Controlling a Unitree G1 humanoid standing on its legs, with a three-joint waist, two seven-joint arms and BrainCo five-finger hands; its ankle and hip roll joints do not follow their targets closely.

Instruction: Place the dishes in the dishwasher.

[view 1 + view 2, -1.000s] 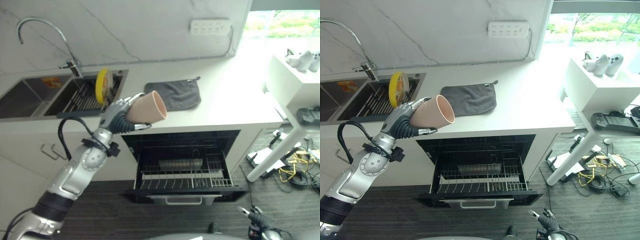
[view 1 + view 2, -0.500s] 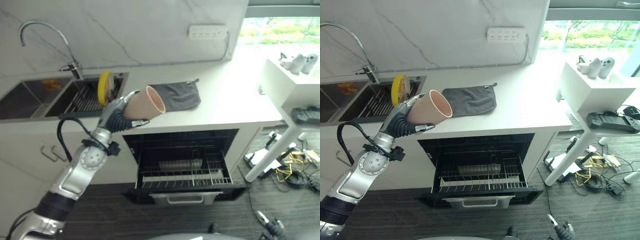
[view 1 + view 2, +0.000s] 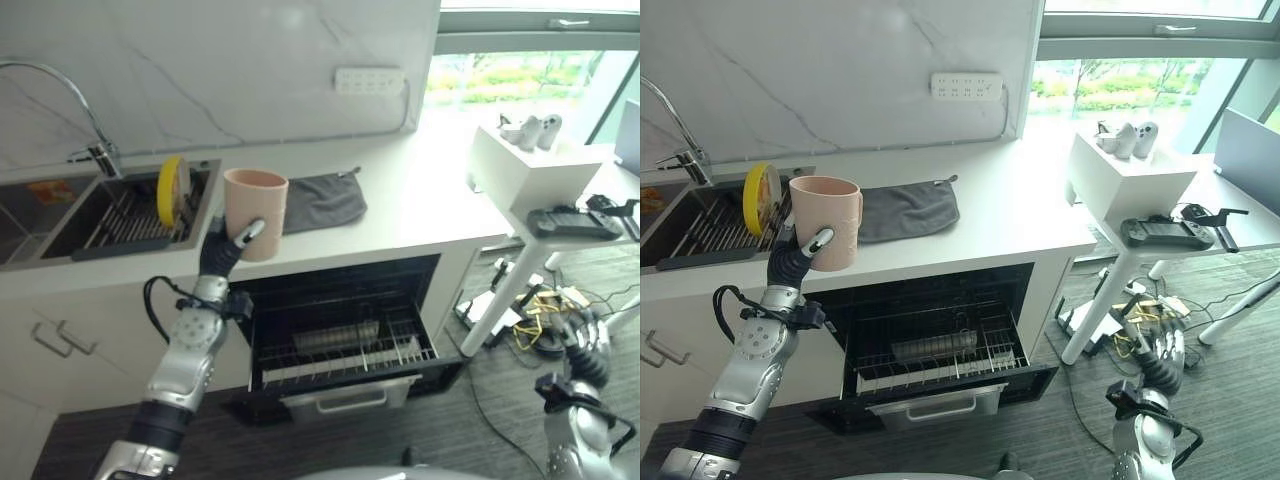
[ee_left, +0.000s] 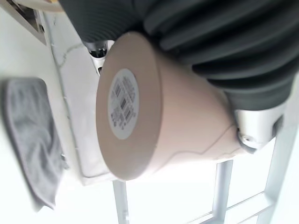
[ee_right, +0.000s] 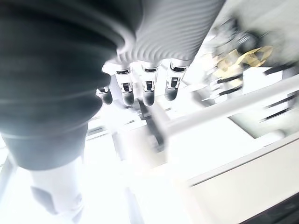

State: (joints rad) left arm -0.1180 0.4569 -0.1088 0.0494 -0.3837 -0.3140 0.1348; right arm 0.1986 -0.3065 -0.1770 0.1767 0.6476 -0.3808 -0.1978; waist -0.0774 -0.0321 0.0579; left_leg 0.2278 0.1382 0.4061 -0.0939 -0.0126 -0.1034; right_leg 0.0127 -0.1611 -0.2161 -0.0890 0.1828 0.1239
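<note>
We see the robot's left hand wrapped around a pink cup, held upright with its mouth up, above the front edge of the white worktop. Below it the dishwasher stands open, its wire rack pulled out. A yellow plate stands on edge in the sink rack, and a grey cloth lies just beside the cup. The right hand is rising well above the floor, fingers straight and apart.
</note>
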